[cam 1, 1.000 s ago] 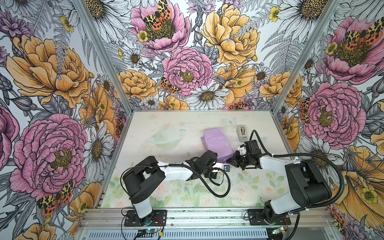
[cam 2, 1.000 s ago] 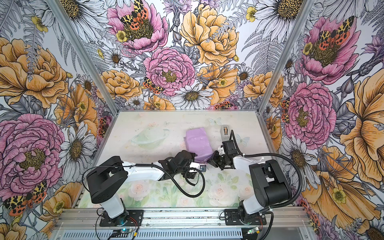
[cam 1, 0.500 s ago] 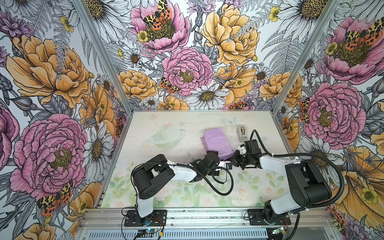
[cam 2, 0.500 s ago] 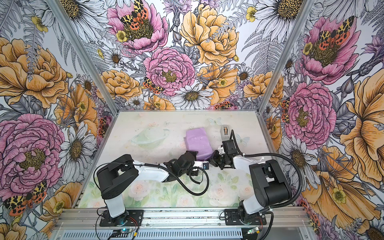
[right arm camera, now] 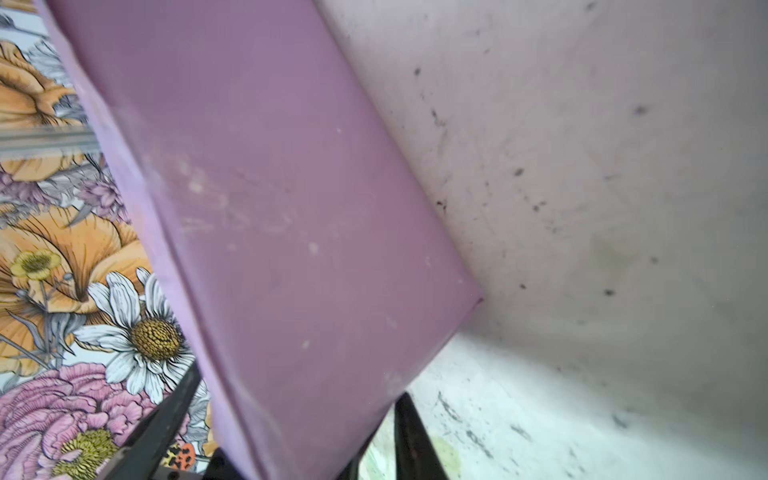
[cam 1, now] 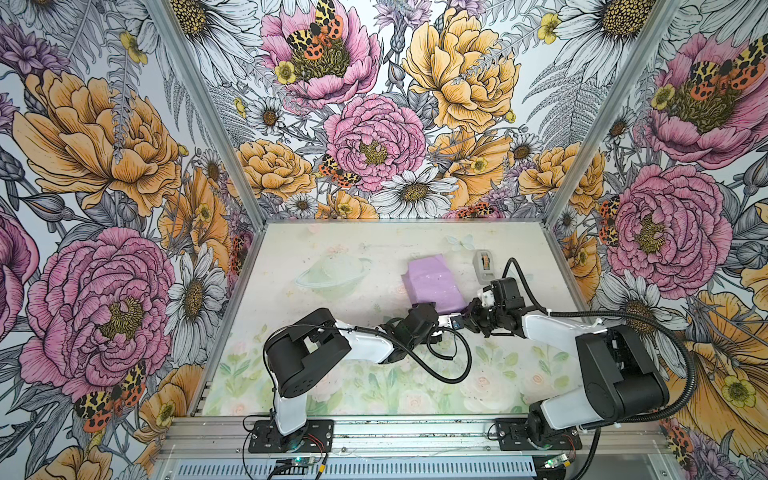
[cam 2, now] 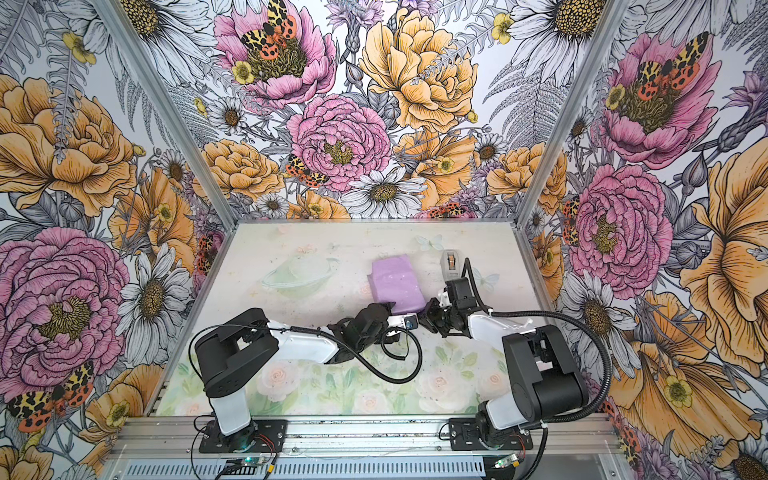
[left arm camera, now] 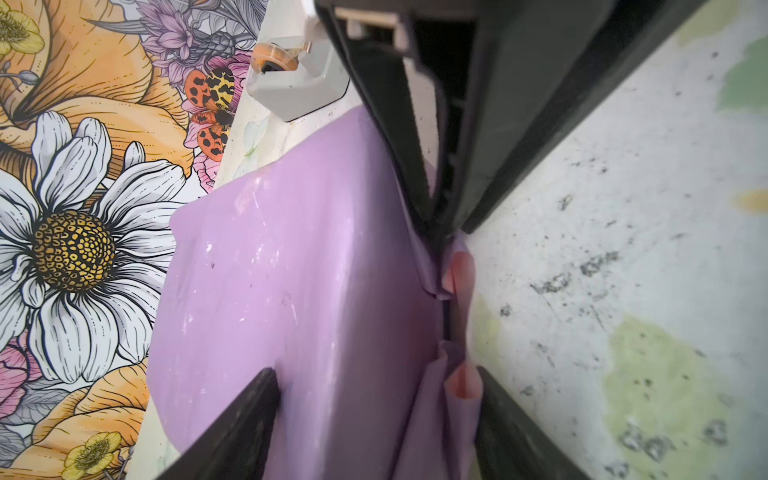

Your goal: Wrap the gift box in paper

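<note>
paper (cam 1: pixel 432 282): one lilac sheet hiding one gift box, right of centre, near one tape dispenser (cam 1: pixel 485 265). two grippers at its near end: left gripper (left arm camera: pixel 374 399) astride it, right gripper (right arm camera: pixel 295 415) parted around an edge; can't tell whether either grips.

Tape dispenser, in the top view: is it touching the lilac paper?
No, bare table shows between the tape dispenser and the paper.

Nothing readable here, honestly. No lettering I can make out on the paper (cam 1: pixel 432 286), tape dispenser (cam 1: pixel 484 266) or tabletop (cam 1: pixel 332 249).
</note>
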Available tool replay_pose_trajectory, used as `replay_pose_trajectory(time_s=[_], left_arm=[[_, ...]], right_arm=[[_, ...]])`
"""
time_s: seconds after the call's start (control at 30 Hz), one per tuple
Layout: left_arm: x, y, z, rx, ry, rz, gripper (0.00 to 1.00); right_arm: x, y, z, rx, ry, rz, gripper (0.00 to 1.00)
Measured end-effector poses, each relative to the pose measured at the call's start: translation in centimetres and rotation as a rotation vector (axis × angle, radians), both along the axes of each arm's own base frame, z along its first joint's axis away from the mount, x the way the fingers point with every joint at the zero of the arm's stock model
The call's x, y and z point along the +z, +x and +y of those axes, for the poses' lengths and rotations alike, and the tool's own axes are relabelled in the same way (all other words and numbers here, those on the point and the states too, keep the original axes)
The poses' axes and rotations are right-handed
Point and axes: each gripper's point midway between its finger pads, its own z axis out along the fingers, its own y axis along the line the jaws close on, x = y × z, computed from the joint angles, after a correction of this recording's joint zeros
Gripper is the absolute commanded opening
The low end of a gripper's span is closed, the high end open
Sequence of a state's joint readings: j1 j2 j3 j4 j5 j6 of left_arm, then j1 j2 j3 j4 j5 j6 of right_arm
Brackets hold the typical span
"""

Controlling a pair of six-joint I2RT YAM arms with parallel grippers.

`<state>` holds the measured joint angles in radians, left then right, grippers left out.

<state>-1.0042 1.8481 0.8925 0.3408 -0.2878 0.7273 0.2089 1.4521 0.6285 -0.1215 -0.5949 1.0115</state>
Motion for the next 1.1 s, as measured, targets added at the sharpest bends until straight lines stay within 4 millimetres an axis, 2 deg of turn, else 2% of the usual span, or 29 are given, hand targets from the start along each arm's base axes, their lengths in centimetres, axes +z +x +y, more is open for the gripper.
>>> replay_pose_trajectory(time_s=[0.2, 0.37, 0.6, 0.87, 1.1], left_arm=[[0.3, 0.5, 0.1, 0.026, -0.057, 0.031, 0.65], [0.4, 0.8, 0.1, 0.041, -0.097, 0.056, 0.62], [0.6, 1.1, 0.2, 0.057, -0.139, 0.083, 0.60], [0.7, 1.3, 0.1, 0.058, -0.164, 0.101, 0.59], [0.7, 1.3, 0.1, 0.063, -0.180, 0.112, 0.59]], right_arm=[[1.8, -0.2, -1.8, -0.056, -0.037, -0.078, 0.26], [0.6, -1.7, -2.2, -0.066, -0.085, -0.060, 0.21], [-0.1, -2.5, -0.8, -0.026, -0.127, -0.065, 0.14], [-1.2, -1.5, 0.9, -0.025, -0.125, -0.077, 0.09], [-1.8, -0.6, 1.4, -0.044, -0.124, -0.091, 0.06]])
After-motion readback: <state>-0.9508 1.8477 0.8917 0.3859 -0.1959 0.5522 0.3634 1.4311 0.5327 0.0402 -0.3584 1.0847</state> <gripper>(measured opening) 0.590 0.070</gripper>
